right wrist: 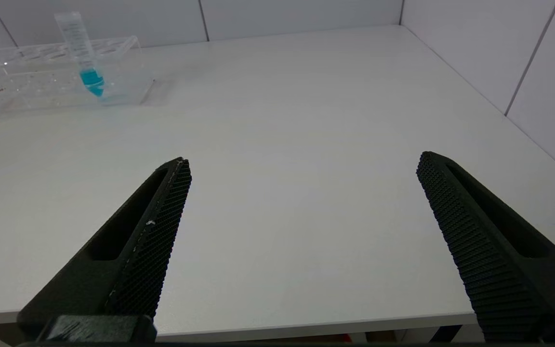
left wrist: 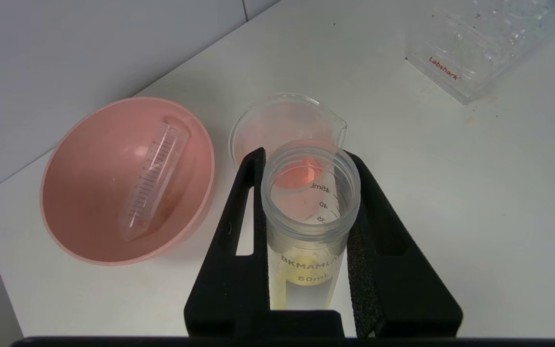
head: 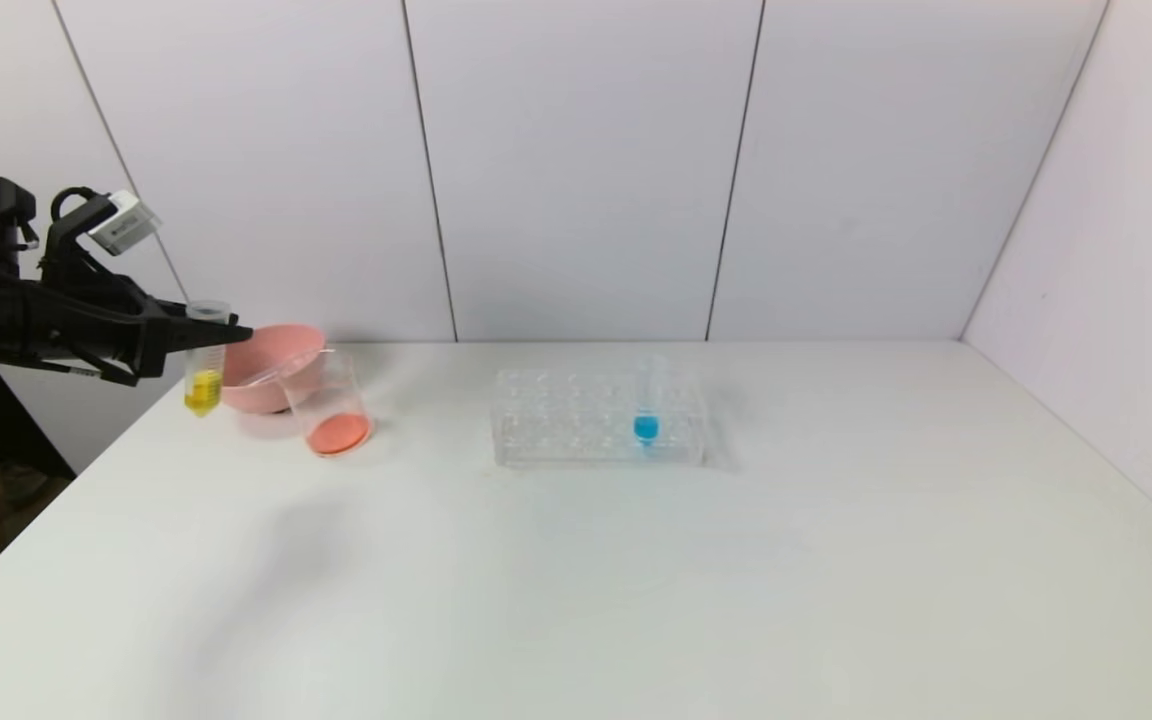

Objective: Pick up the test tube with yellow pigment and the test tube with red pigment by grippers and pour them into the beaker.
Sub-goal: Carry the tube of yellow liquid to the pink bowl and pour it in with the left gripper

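White table (head: 636,580) — matte top, a rounded corner at the far left, set against pale panelled walls (head: 576,160) with dark vertical seams.

Pink bowl (head: 271,366) — round, plastic-looking, at the far left of the table near the wall; smooth inner surface, rim intact.

Clear tube rack (head: 598,417) — rectangular, many-holed, transparent, standing mid-table well apart from the bowl; red lettering "Labshark" (left wrist: 443,68) on one end face; small dark specks on and around it.

Tube with blue liquid (head: 646,405) — clear, graduated, standing upright in a hole toward the rack's right end; a small amount of blue liquid at its bottom; top open.
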